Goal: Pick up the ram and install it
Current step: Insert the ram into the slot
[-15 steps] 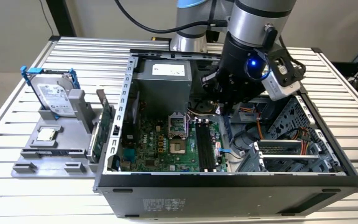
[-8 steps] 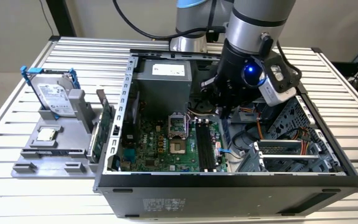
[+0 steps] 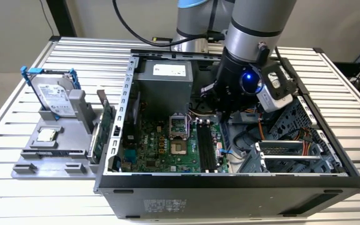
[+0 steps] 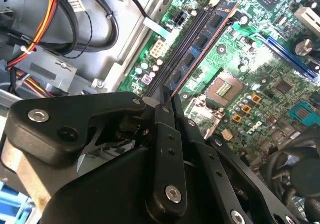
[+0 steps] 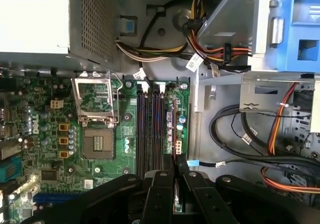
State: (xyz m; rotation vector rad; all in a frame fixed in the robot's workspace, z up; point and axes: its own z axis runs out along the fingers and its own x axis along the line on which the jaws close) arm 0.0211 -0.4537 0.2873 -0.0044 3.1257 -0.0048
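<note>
My gripper [image 4: 167,102] is shut on the ram [image 4: 206,38], a thin bluish board with black chips that runs away from the fingertips. The ram is held on edge in the air, in line with the black memory slots [image 4: 184,44] of the green motherboard [image 3: 155,145]. It is not yet seated. In the first wrist view the ram [image 5: 171,119] shows edge-on beside the empty slots [image 5: 149,129], with the gripper [image 5: 175,173] closed at its near end. In the exterior view the gripper [image 3: 225,112] hangs inside the open computer case over the far end of the slots [image 3: 207,145].
A grey holder [image 3: 48,157] at the exterior view's left carries a silver hard drive [image 3: 55,96], a green card [image 3: 105,124] and a small chip [image 3: 45,136]. Inside the case are the power supply [image 3: 167,77], the open processor socket [image 5: 96,109], cable bundles [image 5: 235,134] and a drive cage [image 3: 289,152].
</note>
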